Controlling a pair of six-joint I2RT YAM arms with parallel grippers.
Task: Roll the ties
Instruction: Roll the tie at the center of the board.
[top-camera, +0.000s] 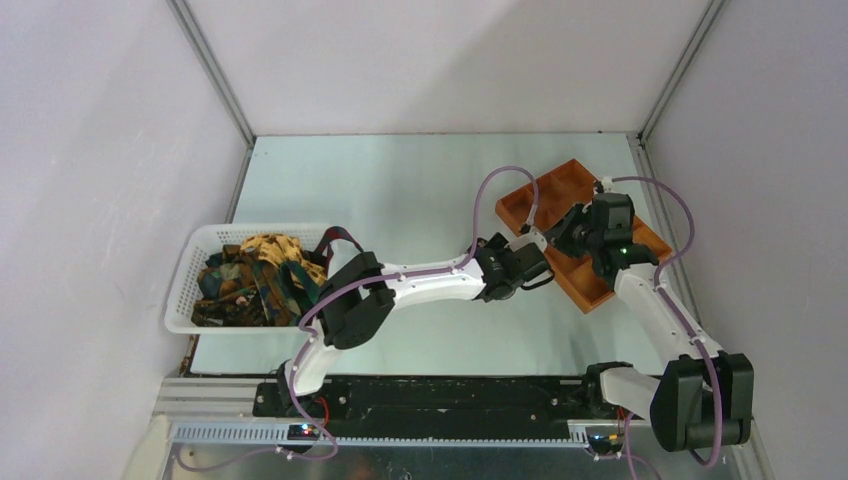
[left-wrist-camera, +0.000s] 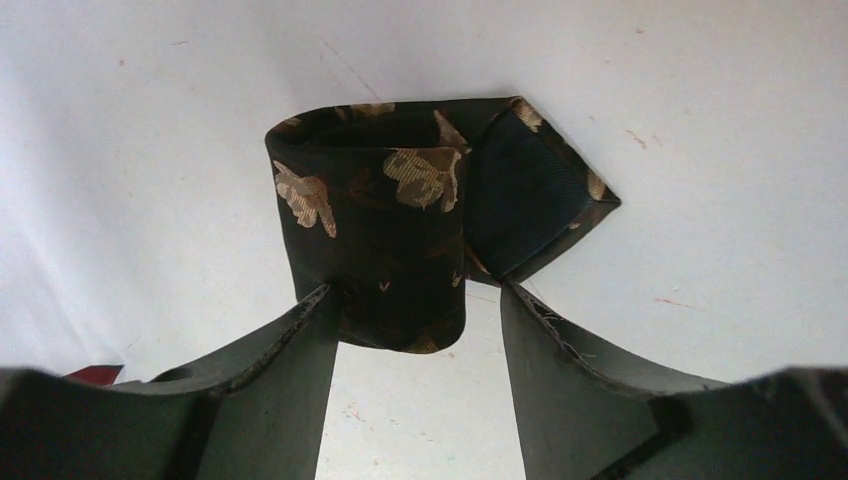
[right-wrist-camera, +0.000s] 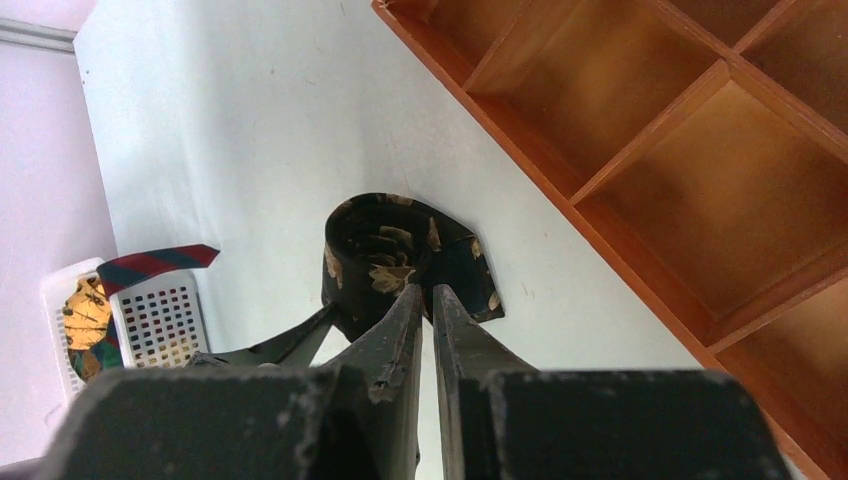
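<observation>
Wrist views: left jaws stand apart, straddling the rolled tie (left-wrist-camera: 385, 220) on the tabletop (left-wrist-camera: 150, 150); right jaws, nearly together, hover close by it. It lies beside the orange compartment tray (right-wrist-camera: 500, 132). Best to back out straight, brushing neither side, so the coil holds.

- tie (left-wrist-camera: 380, 230): woven cloth, slight sheen.
- tray (right-wrist-camera: 650, 130): smooth, matt, wood-like orange-brown.
- basket (top-camera: 186, 280): white plastic mesh.
- table (left-wrist-camera: 150, 150) around tie: pale, matt, lightly scuffed.
</observation>
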